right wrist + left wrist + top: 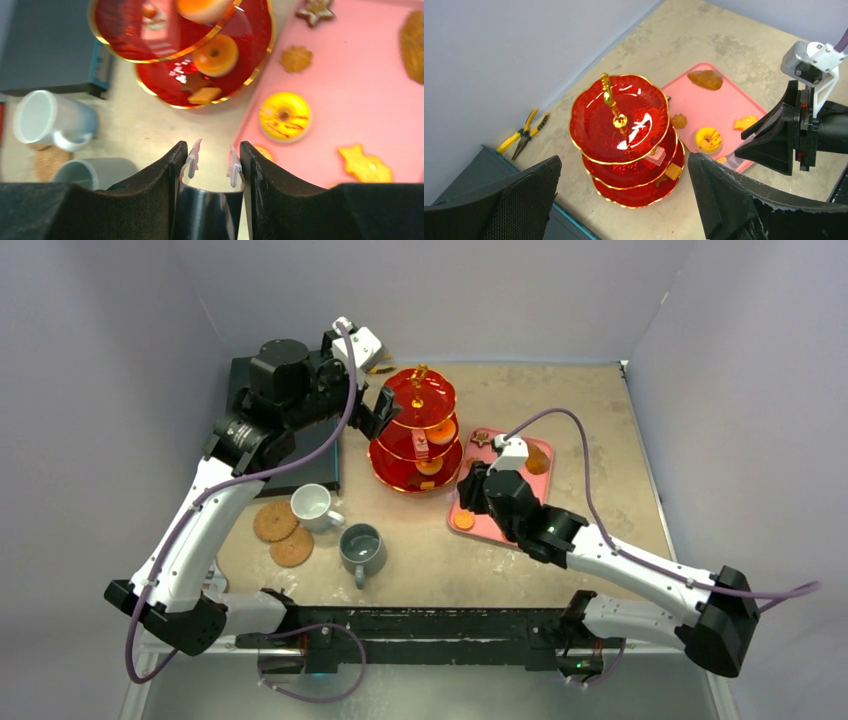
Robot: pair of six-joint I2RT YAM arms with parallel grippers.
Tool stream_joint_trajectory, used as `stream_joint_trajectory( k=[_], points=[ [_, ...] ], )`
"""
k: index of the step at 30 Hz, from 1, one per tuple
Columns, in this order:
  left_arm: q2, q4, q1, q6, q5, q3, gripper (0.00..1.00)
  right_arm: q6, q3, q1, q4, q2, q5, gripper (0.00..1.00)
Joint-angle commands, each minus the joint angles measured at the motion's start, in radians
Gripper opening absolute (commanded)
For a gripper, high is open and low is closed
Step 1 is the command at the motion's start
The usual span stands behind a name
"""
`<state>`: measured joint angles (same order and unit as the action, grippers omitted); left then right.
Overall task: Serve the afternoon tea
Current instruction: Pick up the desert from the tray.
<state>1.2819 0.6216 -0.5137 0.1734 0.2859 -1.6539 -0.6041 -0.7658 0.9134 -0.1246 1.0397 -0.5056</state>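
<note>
The dark slab (320,468) lies on my left, partly under my left arm. The yellow-handled pliers (524,134) are to the right of it, by the back wall (480,300). Nearer my bases, the white mug (313,505) and grey mug (361,548) stand upright on the table (600,420), just beside two round cork coasters (275,522) rather than on them.

My left gripper (624,164) hangs above and left of the red three-tier stand (599,117), spread wide with nothing between the jaws. The stand's gold handle (611,100) rises ahead of them.

My right gripper (212,147) is clamped on small tongs (205,210), whose pale tips jut out past my fingers. The tips hover at the near left corner of the pink tray (340,100), between it and the stand's bottom tier. The yellow doughnut (285,116) lies on the tray just ahead and right of the tips. Farther out on the tray are a leaf-shaped biscuit (296,59), a star biscuit (314,10) and a brown pastry (705,79). An orange doughnut (216,54) and a square biscuit (206,95) sit on the bottom tier.

Only a narrow strip of table separates stand and tray. Bare tabletop stretches from the tray to the right wall, and between the grey mug and the tray.
</note>
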Motion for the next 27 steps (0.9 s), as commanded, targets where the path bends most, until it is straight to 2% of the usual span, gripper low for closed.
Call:
stream_joint_trajectory(
  k=[1,19,27],
  points=[
    [-0.025,0.029,0.002,0.017,-0.08,-0.01,0.99,-0.107,0.008,-0.003,-0.084,0.058,-0.144,0.45],
    [-0.035,0.003,0.001,-0.005,-0.03,0.039,0.99,-0.13,0.027,-0.003,0.059,0.254,-0.229,0.53],
    [-0.033,0.0,0.001,-0.002,-0.028,0.036,0.99,-0.149,0.048,-0.003,0.056,0.273,-0.237,0.54]
  ],
)
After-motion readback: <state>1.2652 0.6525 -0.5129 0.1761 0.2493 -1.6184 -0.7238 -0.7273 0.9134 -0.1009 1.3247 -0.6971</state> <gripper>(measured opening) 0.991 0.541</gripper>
